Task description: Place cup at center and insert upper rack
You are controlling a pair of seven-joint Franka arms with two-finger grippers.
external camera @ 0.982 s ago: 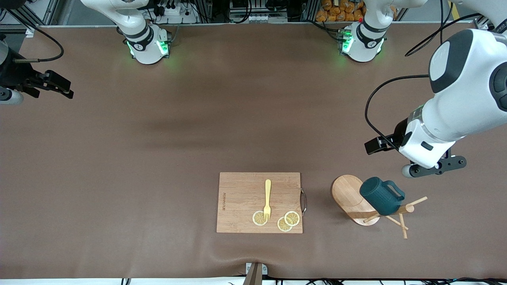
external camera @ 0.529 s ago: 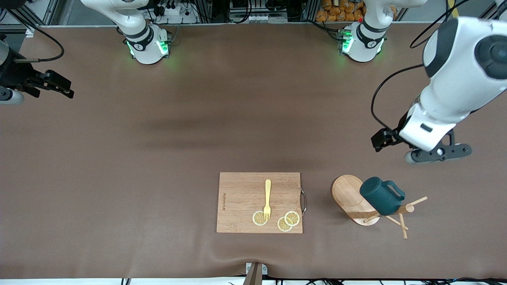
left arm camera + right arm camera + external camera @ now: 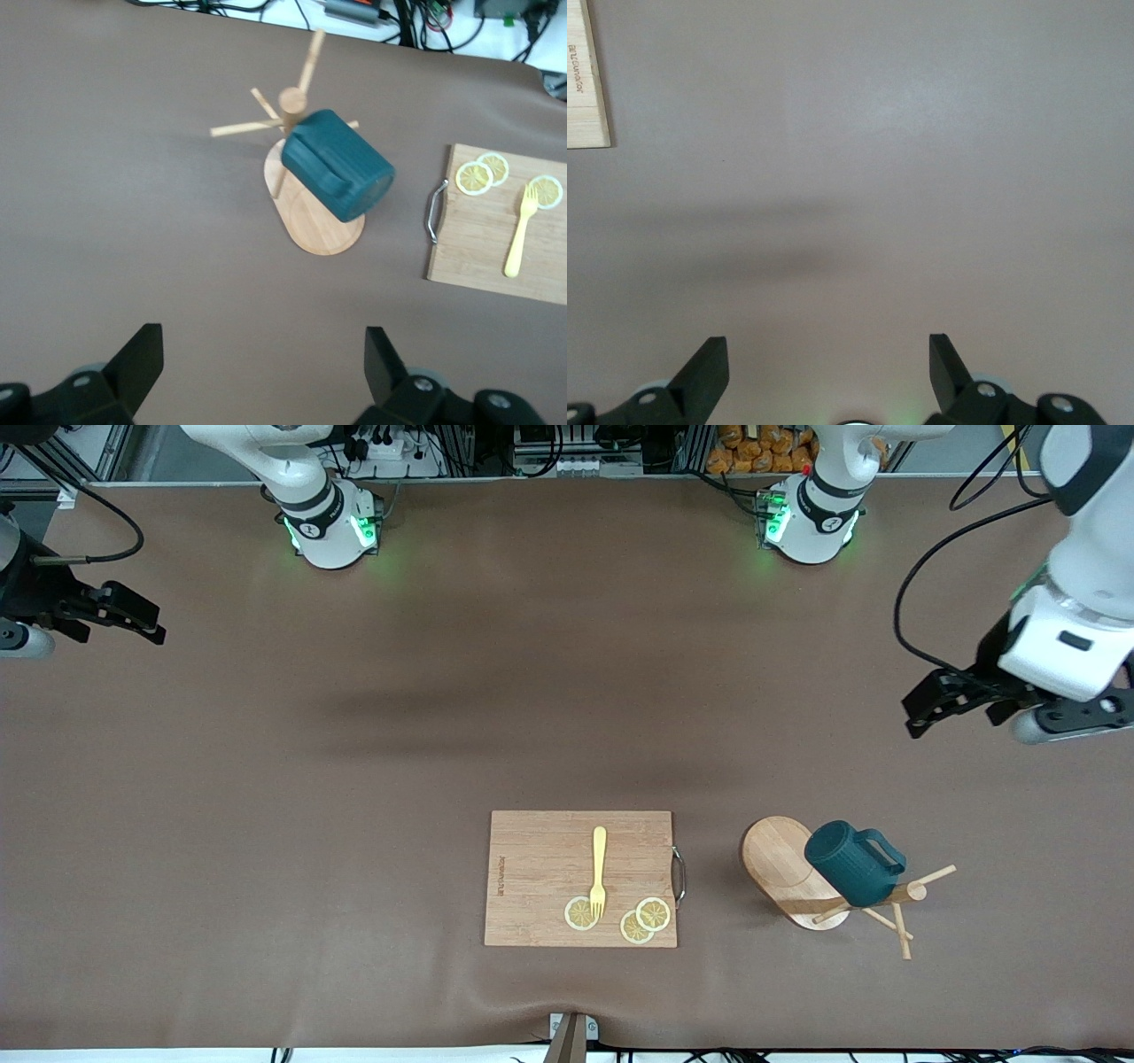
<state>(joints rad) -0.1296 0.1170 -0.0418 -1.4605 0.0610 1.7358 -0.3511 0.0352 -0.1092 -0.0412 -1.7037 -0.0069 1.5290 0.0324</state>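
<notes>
I am holding my left gripper (image 3: 974, 700) up in the air, fingers spread wide and holding nothing, over bare table (image 3: 354, 779) near the left arm's end. Below it and well apart, the cup (image 3: 852, 864) is hanging on a peg of the rack (image 3: 784, 868), so I judge it is done. My right gripper (image 3: 133, 615) is waiting at its own end, fingers spread too. The left wrist view is showing the cup's handle (image 3: 330, 168) on top; the front view is showing both arms.
</notes>
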